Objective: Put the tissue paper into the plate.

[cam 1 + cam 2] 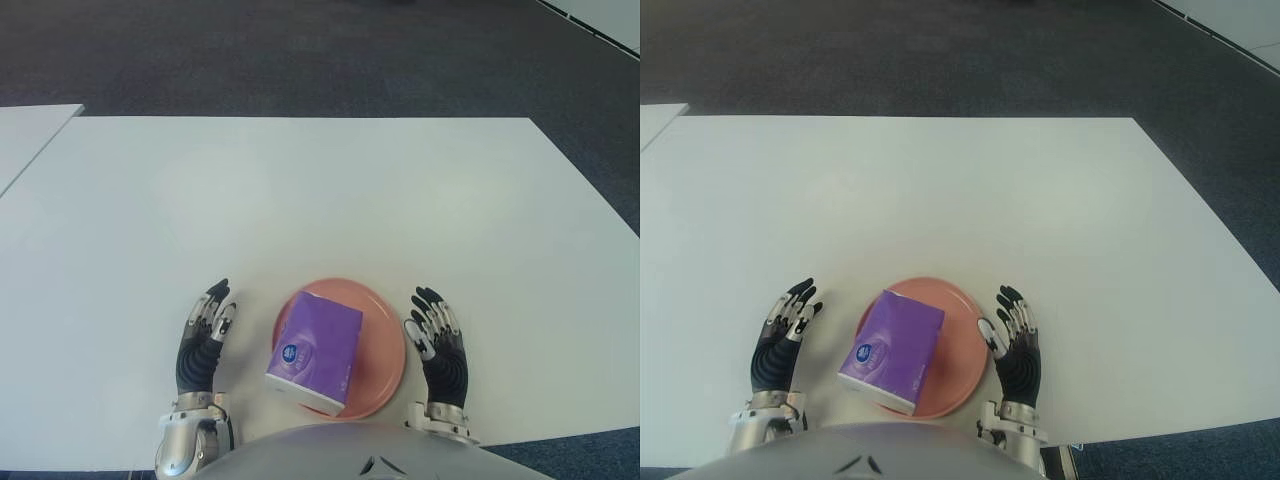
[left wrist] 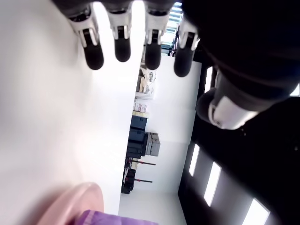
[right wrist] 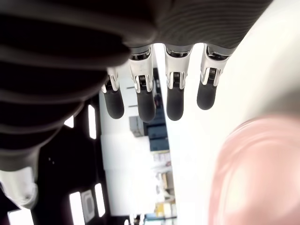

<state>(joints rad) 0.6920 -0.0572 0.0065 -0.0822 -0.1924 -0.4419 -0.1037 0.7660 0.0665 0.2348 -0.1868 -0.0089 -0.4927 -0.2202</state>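
A purple tissue pack lies on the pink plate near the table's front edge, its near corner overhanging the plate's rim. My left hand shows just left of the plate, fingers stretched out and holding nothing. On the plate's right side my right hand shows, fingers likewise extended and empty. The left wrist view catches the plate's rim and a purple corner of the pack; the right wrist view shows the plate's edge beside straight fingers.
The white table stretches ahead of the plate. A second white table adjoins at the far left. Dark carpet lies beyond the far edge.
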